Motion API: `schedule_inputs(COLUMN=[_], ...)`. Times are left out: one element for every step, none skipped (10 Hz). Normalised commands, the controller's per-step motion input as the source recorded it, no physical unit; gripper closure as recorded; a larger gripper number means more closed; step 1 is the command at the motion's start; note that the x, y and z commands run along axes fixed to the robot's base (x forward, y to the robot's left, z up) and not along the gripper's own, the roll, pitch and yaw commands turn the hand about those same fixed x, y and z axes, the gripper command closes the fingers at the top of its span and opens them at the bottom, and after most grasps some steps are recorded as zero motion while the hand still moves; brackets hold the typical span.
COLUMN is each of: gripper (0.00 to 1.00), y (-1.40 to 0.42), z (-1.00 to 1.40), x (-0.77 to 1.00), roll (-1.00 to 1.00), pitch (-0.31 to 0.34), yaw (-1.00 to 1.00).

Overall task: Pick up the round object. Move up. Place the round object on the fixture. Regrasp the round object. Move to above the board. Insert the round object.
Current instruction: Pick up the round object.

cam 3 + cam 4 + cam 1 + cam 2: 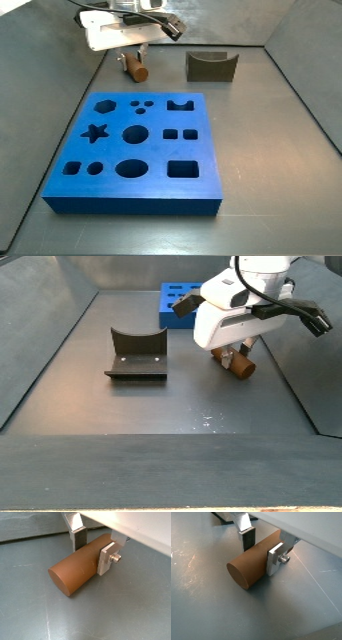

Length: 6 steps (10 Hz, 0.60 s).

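Note:
The round object (pixel 73 569) is a short orange-brown peg lying on its side on the grey floor, seen also in the wrist view (pixel 246 568). My gripper (pixel 91 554) straddles it, one finger on each side, both pressed against its curved wall; it is shut on the peg, as the other wrist view (pixel 261 553) also shows. In both side views the gripper (pixel 132 62) (pixel 234 354) stands low over the peg (pixel 135 72) (pixel 242 366). The dark fixture (pixel 210 67) (pixel 136 354) stands apart, nothing in its notch. The blue board (pixel 118 150) (pixel 171 301) lies further off.
Grey walls enclose the floor on its sides (pixel 301 80) (pixel 54 346). The peg lies close to one wall (pixel 301 376), past the board's end and to one side of the fixture.

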Motion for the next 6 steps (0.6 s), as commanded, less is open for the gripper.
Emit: schedule_inputs(gripper=[1.0,1.0,1.0,1.0,1.0,1.0], y=[0.0,0.0,0.0,0.0,0.0,0.0], z=[0.0,0.0,0.0,0.0,0.0,0.0], x=[0.0,0.0,0.0,0.0,0.0,0.0], roll=[0.0,0.0,0.0,0.0,0.0,0.0], pitch=[0.0,0.0,0.0,0.0,0.0,0.0], yaw=[0.0,0.0,0.0,0.0,0.0,0.0])
